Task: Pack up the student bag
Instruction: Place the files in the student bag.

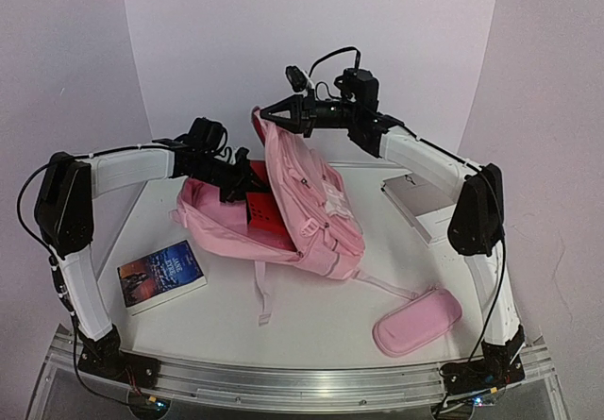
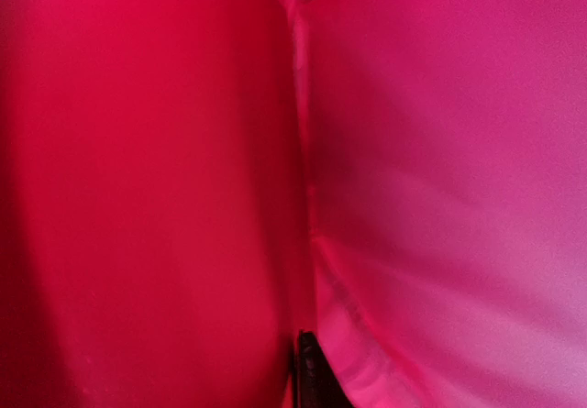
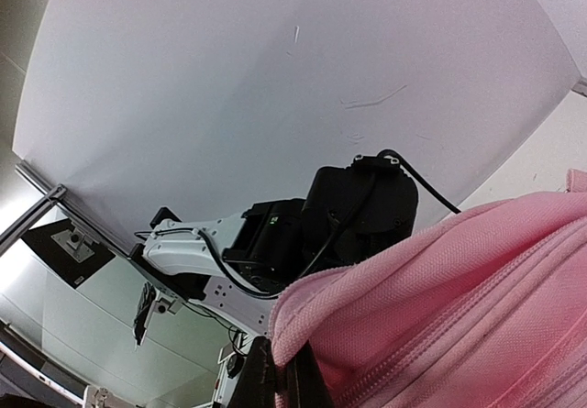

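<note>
The pink student bag lies in the middle of the table with its main compartment open. My right gripper is shut on the bag's top edge and holds the front flap up high; its fingertips pinch the fabric. My left gripper reaches into the opening and appears shut on a red book. The left wrist view is filled by the red book on the left and pink lining on the right, with one dark fingertip between them; the other finger is hidden.
A blue-covered book lies at the front left. A small pink pencil case lies at the front right, beside a loose bag strap. A white box sits at the right under the right arm.
</note>
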Tool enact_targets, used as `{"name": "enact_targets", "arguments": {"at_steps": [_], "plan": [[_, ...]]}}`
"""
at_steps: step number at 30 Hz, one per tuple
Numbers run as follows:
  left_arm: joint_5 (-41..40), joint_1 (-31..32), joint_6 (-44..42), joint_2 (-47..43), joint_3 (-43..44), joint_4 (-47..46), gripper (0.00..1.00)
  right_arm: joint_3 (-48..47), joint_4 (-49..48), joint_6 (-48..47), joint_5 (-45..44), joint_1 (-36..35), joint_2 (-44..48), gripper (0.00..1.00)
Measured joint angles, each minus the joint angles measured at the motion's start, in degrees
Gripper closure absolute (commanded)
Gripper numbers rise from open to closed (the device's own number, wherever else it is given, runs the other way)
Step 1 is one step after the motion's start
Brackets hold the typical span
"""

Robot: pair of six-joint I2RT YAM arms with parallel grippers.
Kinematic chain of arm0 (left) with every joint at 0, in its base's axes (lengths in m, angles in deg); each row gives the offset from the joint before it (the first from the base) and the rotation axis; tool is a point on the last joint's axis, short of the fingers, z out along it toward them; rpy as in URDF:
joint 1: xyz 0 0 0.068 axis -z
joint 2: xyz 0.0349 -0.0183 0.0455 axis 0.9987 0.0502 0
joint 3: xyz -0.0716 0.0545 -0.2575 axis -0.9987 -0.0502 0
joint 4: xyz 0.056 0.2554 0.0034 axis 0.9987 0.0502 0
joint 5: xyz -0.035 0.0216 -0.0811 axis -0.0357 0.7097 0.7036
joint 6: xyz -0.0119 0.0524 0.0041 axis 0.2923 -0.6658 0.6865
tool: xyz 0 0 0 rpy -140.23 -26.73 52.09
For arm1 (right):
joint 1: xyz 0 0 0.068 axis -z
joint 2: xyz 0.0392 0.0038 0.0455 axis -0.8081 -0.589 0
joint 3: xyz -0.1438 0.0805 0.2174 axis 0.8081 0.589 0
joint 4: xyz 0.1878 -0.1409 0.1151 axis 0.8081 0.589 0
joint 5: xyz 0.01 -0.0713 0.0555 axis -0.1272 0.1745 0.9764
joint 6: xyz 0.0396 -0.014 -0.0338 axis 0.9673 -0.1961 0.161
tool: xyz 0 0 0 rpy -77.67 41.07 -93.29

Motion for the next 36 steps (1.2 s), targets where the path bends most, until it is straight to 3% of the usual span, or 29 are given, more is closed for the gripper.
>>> {"name": "enact_targets", "arguments": {"at_steps": [4, 7, 10, 20, 30, 36], "plan": [[-2.8, 0.5, -2.1, -0.1, 2.7, 6.9, 0.42, 2.2, -2.1, -0.1, 0.4, 0.0, 0.3, 1.0], [-5.4, 0.8, -3.3, -0.3, 6.3, 13.0, 0.28, 5.8, -3.8, -0.1, 0.3, 0.0, 1.6, 1.0], [-8.5, 0.6, -4.4, -1.6, 10.3, 19.3, 0.21, 10.7, -5.0, -0.5, 0.2, 0.3, 4.2, 1.0], [-20.1, -3.3, -8.1, -10.9, 17.0, 31.9, 0.27, 19.7, -5.5, -1.4, 0.4, 1.0, 8.8, 1.0], [-25.4, -3.3, -13.2, -7.8, 11.9, 34.2, 0.35, 22.2, -5.8, -1.4, 0.3, 1.0, 10.2, 1.0], [-27.3, -3.3, -13.7, -5.7, 11.4, 35.3, 0.27, 27.7, -6.1, -3.3, -0.3, 1.0, 13.0, 0.96]]}}
